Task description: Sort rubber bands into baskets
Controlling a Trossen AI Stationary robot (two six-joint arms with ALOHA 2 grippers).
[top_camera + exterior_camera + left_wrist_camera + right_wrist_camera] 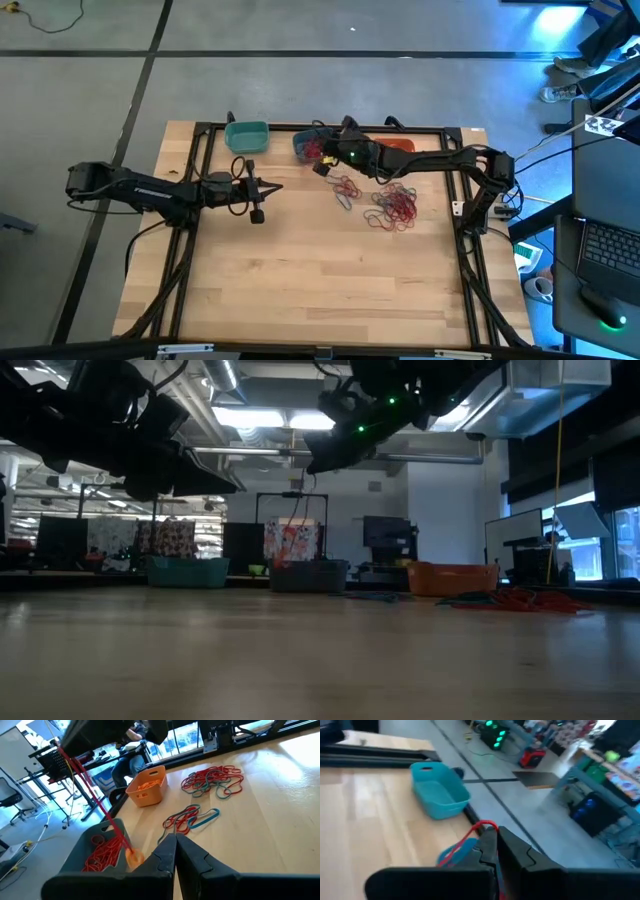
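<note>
Three baskets stand at the table's far edge: teal (247, 135), slate blue (303, 147) and orange (402, 144), the last partly under my right arm. My right gripper (322, 158) hovers over the slate blue basket (80, 857), shut on a red rubber band (92, 795) that runs down toward it. Red bands (102, 854) lie inside that basket. Loose rubber bands lie in two piles (345, 190) (393, 205) on the wood. My left gripper (279, 187) is shut, holds nothing, and stays left of the piles above the table. My right gripper pinches the red band's upper loop (485, 826) between its two fingertips. The fingers slant a little downward from the table's right. The band hangs in a long straight line below them, and its lower end (125, 847) hangs at the near side of the slate blue basket.
A black frame (200, 150) runs round the table's edges, and black cables (245, 195) hang at my left gripper. The near half of the wooden table (320, 290) is bare. The teal basket (439, 790) holds nothing that shows.
</note>
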